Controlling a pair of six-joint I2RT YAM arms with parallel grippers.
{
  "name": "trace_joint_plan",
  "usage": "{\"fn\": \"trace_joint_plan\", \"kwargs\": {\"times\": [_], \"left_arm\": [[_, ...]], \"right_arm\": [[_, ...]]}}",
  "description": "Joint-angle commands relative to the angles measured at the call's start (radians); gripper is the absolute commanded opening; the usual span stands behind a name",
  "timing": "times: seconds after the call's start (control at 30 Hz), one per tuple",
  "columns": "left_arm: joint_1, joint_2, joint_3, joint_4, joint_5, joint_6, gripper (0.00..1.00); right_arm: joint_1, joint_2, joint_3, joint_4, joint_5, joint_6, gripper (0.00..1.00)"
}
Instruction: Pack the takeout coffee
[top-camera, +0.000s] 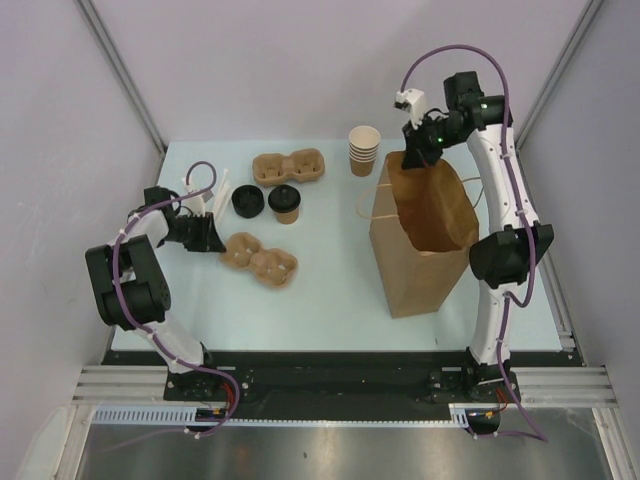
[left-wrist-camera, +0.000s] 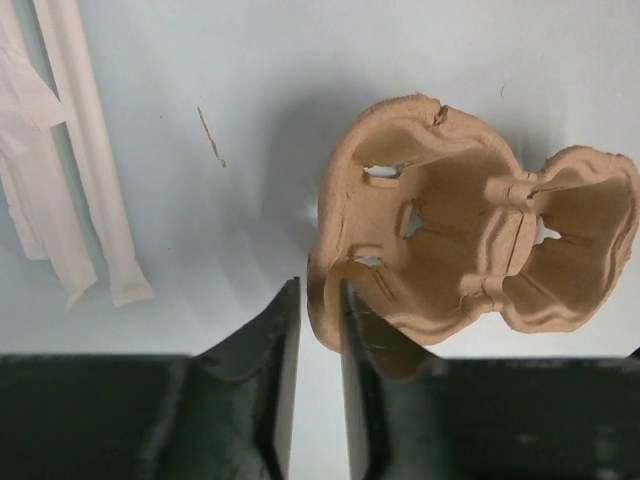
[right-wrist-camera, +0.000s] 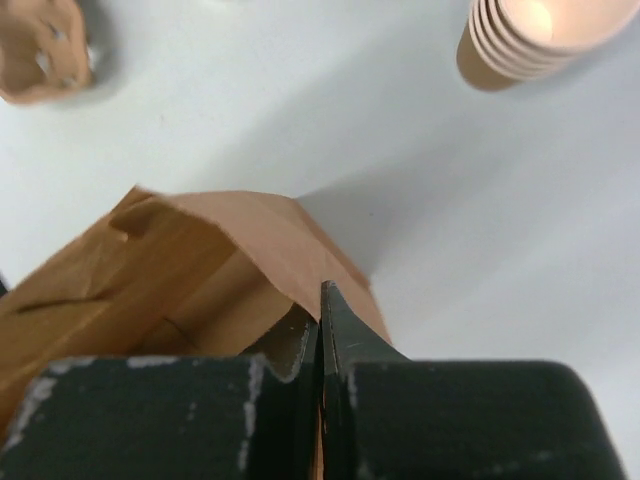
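The takeout coffee (top-camera: 285, 203), a tan cup with a black lid, stands on the table left of centre, free of both grippers. My left gripper (top-camera: 212, 238) is low at the table's left, its jaws opening slightly at the rim of a tan pulp cup carrier (top-camera: 260, 258). The left wrist view shows that gripper's fingers apart at the carrier's rim, one finger inside its cup well. My right gripper (top-camera: 410, 157) is shut on the back rim of the open brown paper bag (top-camera: 425, 225), as the right wrist view (right-wrist-camera: 322, 290) shows on the bag (right-wrist-camera: 200, 260).
A loose black lid (top-camera: 247, 201) lies just left of the coffee. A second carrier (top-camera: 288, 166) and a stack of lidless cups (top-camera: 364, 150) sit at the back. Wrapped white straws (top-camera: 215, 190) lie by the left gripper. The table's edges are close on both sides.
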Motion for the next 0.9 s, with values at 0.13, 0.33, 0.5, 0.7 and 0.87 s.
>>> {"fn": "trace_joint_plan", "kwargs": {"times": [0.13,0.33,0.5,0.7,0.87], "left_arm": [[-0.020,-0.013,0.037,-0.005,0.020,0.005,0.42],[-0.023,-0.016,0.028,0.004,0.010,0.002,0.51],[-0.024,-0.015,0.028,0.009,0.011,-0.001,0.54],[-0.023,-0.090,-0.003,0.046,0.096,0.015,0.56],[-0.021,-0.110,-0.008,0.036,0.093,0.011,0.63]], "right_arm": [[-0.059,0.005,0.063,-0.028,-0.029,0.408,0.00],[-0.059,0.010,0.097,-0.025,0.045,0.558,0.00],[0.029,-0.036,0.046,0.023,0.184,0.639,0.00],[0.085,-0.049,0.052,0.074,0.307,0.716,0.00],[0.108,-0.046,0.058,0.084,0.405,0.783,0.00]]}}
